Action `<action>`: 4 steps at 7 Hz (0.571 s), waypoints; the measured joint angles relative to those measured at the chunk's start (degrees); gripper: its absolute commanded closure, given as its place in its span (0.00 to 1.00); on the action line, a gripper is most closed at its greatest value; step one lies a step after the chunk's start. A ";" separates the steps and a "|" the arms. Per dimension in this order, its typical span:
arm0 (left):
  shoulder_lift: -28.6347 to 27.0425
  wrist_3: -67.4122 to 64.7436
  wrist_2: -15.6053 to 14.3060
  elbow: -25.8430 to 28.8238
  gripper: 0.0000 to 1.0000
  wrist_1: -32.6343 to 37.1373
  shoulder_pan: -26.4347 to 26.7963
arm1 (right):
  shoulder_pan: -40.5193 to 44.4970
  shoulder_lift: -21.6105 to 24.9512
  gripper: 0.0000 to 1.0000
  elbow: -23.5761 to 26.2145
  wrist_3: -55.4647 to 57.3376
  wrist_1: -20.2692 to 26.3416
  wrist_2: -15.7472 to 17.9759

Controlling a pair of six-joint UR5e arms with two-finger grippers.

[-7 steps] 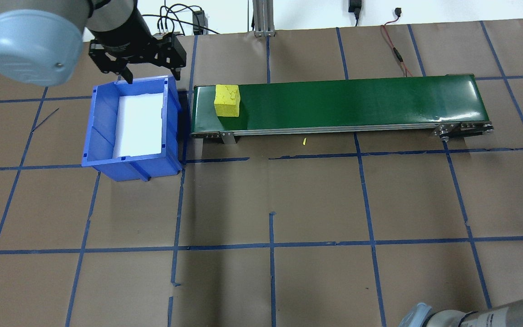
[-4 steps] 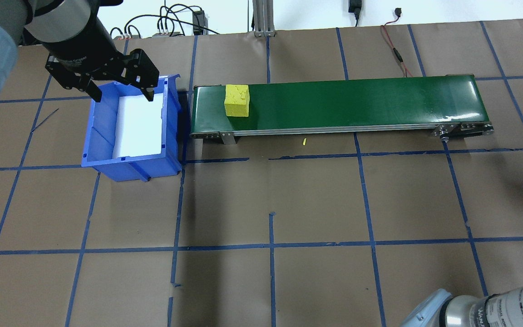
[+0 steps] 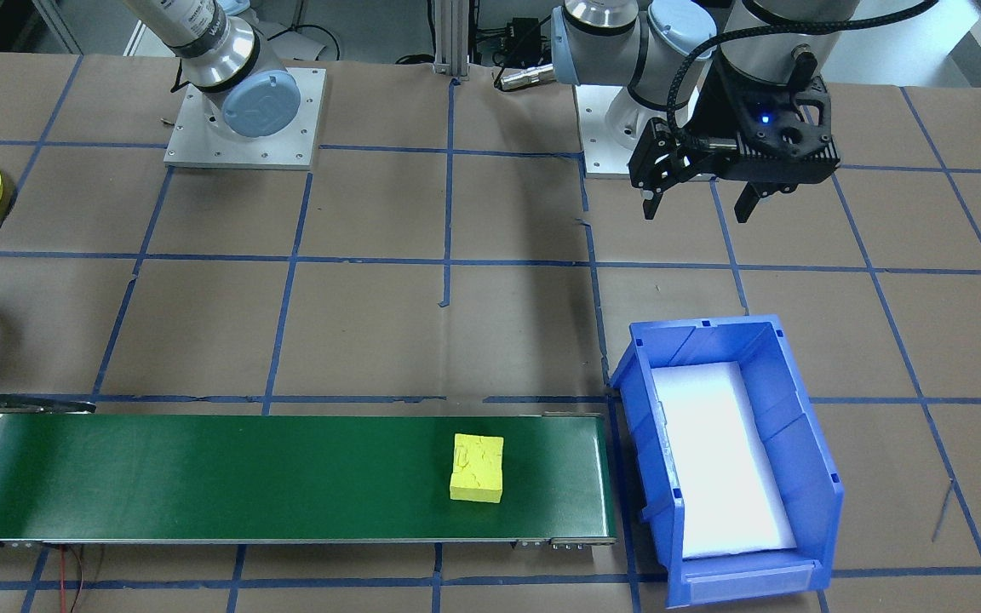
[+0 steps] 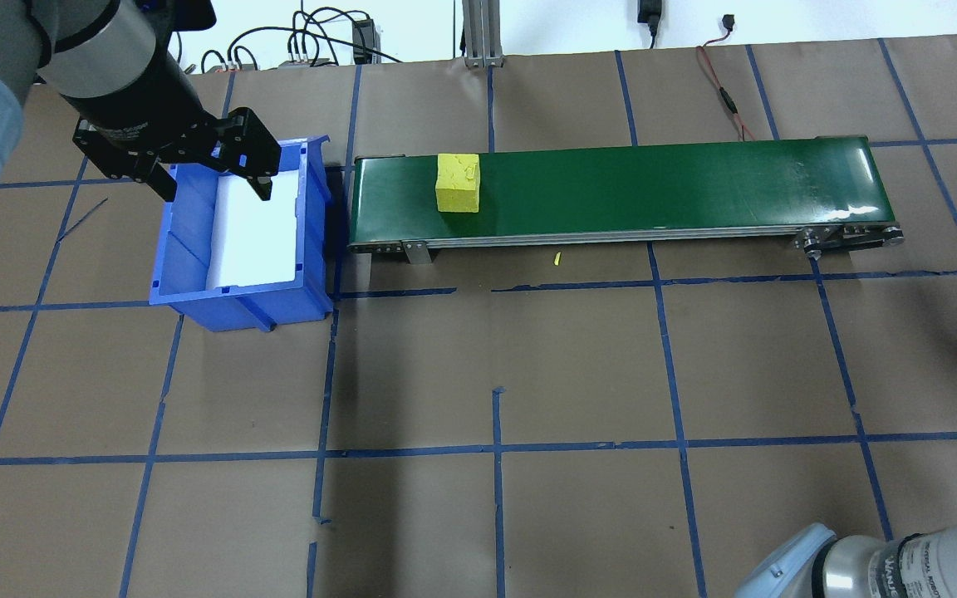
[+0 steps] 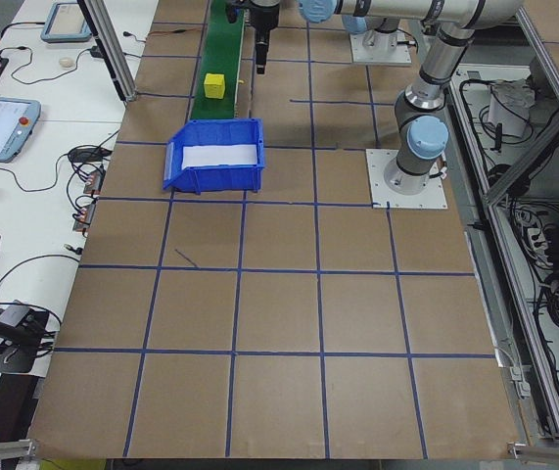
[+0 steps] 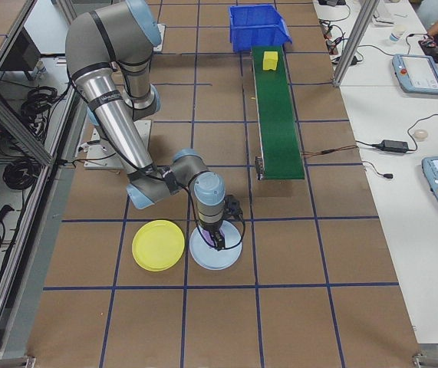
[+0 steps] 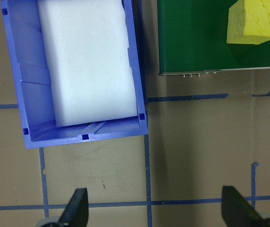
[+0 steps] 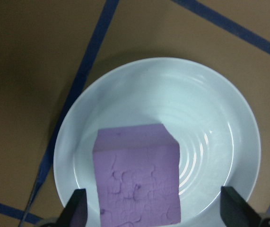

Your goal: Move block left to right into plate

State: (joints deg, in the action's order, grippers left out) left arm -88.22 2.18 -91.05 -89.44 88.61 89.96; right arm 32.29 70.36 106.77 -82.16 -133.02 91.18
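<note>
Overhead exterior | left gripper (image 4: 208, 178) over blue bin (image 4: 188, 274) | fingers spread, empty

Table (image 4: 578, 374): brown paper covering, gridded with blue tape. White side bench (image 5: 24, 196): tablets, cables. Aluminium frame post (image 4: 478, 29) at far edge, white bench behind. Lighting: even, soft shadows.

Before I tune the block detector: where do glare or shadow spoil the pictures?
Overhead exterior: white glare streaks the green conveyor belt at its right end. Right wrist-mounted: highlights ring the pale blue plate around the purple block. Exterior front-facing: the yellow block is evenly lit and sharp.
</note>
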 measured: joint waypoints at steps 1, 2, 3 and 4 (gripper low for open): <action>0.08 0.47 -0.33 0.16 0.00 0.30 -0.09 | 3.04 2.77 0.00 -0.20 3.68 1.72 -0.87; 0.09 0.72 -0.23 0.37 0.00 0.49 -0.79 | 7.82 5.35 0.00 -0.50 9.12 4.47 -1.22; 0.09 0.83 0.33 0.43 0.00 0.56 -1.75 | 13.08 6.74 0.00 -0.78 15.33 6.36 -1.40; 0.05 0.87 0.99 0.31 0.00 0.57 -2.21 | 18.90 7.30 0.00 -1.23 21.90 7.27 -1.99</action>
State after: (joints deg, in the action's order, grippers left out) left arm -88.17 3.05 -90.06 -89.13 89.17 87.75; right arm 51.19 77.66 105.54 -60.26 -125.75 89.20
